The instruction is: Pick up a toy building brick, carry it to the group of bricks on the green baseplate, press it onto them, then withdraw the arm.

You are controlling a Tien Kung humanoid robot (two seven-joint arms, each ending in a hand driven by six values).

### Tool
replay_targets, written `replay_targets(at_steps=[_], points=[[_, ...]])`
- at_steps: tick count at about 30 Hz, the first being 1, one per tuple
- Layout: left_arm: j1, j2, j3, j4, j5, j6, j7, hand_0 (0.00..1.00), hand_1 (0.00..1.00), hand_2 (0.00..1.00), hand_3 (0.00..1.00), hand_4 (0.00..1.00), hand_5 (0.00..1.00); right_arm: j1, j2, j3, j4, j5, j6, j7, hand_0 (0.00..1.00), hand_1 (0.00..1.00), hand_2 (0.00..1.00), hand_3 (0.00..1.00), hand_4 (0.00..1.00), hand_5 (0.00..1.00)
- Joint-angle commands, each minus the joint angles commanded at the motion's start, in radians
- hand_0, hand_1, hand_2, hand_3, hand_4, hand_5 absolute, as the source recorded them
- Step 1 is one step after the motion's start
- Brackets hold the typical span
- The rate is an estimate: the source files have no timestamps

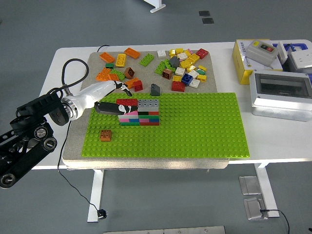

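One red brick [126, 102] sits just ahead of my left hand [111, 97], free of its fingers atop the stack [139, 113]; I'd press squarely down, studs aligned.

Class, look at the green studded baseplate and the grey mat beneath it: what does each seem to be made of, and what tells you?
Green studded baseplate: probably hard moulded plastic, given its even rows of studs and uniform bright colour. Grey mat: looks like felt or foam, with a dull, speckled, non-shiny surface; which one is unclear.

Bright, even light from overhead fills the scene, with no glare. Shadows stay soft and short beneath the white table [146, 53]. Focus is sharp throughout, without visible blur.
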Motion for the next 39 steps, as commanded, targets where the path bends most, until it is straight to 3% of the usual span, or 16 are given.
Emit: replay_targets(at_steps=[19, 39], points=[[0.011, -0.025, 0.013, 0.095, -0.011, 0.017, -0.029, 0.978, 0.949, 0.942, 0.68, 0.846, 0.674, 0.0, 0.001, -0.004, 0.0, 0.011, 0.005, 0.001, 0.731, 0.72, 0.73, 0.675, 0.389, 0.808], [0.022, -0.036, 0.023, 0.121, -0.02, 0.019, -0.041, 0.978, 0.948, 0.94, 0.677, 0.845, 0.675, -0.006, 0.004, -0.014, 0.0, 0.017, 0.009, 0.011, 0.729, 0.718, 0.73, 0.674, 0.388, 0.805]])
